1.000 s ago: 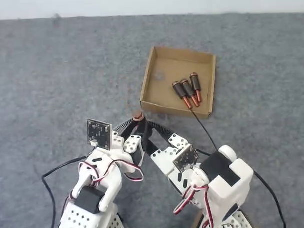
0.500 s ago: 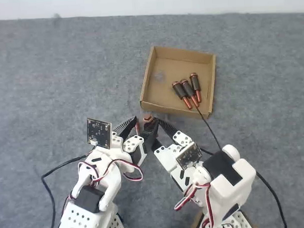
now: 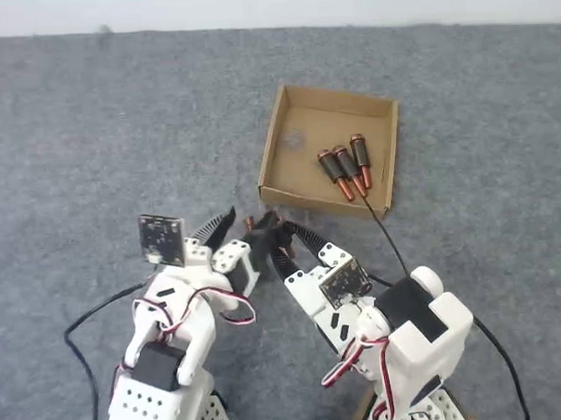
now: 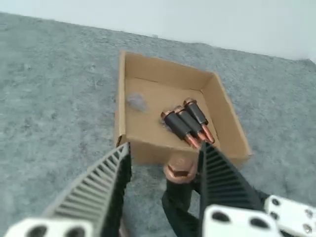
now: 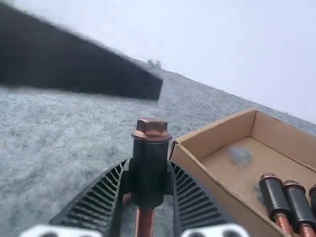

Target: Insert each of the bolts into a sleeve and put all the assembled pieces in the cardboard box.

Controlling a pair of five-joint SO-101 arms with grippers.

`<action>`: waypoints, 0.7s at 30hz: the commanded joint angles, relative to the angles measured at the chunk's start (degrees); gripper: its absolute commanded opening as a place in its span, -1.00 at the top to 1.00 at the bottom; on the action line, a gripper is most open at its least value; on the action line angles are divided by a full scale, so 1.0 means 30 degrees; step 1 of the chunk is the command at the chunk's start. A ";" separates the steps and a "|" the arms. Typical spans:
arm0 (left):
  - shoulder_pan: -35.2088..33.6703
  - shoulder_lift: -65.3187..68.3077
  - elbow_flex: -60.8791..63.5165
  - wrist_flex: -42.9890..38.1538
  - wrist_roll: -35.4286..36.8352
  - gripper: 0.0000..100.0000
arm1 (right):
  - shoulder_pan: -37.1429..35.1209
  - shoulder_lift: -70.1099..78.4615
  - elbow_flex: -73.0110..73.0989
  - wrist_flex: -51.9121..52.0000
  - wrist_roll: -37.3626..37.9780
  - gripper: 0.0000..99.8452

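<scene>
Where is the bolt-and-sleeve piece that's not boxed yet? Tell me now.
The sleeved bolt is clamped in the right gripper, just in front of the near wall of the cardboard box, with the open left gripper close beside it.

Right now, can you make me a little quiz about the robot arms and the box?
1. True or false: the cardboard box holds three assembled pieces.
2. What is the right gripper clamped on? A: a sleeve with a bolt in it. B: nothing. C: a spoon.
3. Fill the gap: the left gripper is ____ (open or shut).

Key: 1 true. 2 A. 3 open.
</scene>
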 commanded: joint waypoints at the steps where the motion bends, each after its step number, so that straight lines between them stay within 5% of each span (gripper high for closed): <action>1: -0.0938 -0.0381 -0.1421 0.0000 0.0293 0.60 | 0.0249 -0.0835 -0.0967 0.0044 -0.0147 0.99; 7: -0.2198 -0.0381 -0.1304 -0.0059 0.0205 1.00 | 0.0952 -0.0835 -0.1172 0.0044 -0.0147 0.99; 15: -0.4718 -0.0264 0.0601 0.0117 -0.0498 0.98 | 0.1275 -0.0864 -0.1055 0.0044 -0.0147 0.99; 21: -0.7062 -0.0352 0.0571 0.3692 -0.3634 0.98 | 0.1656 -0.1040 -0.0469 -0.0132 -0.0147 0.99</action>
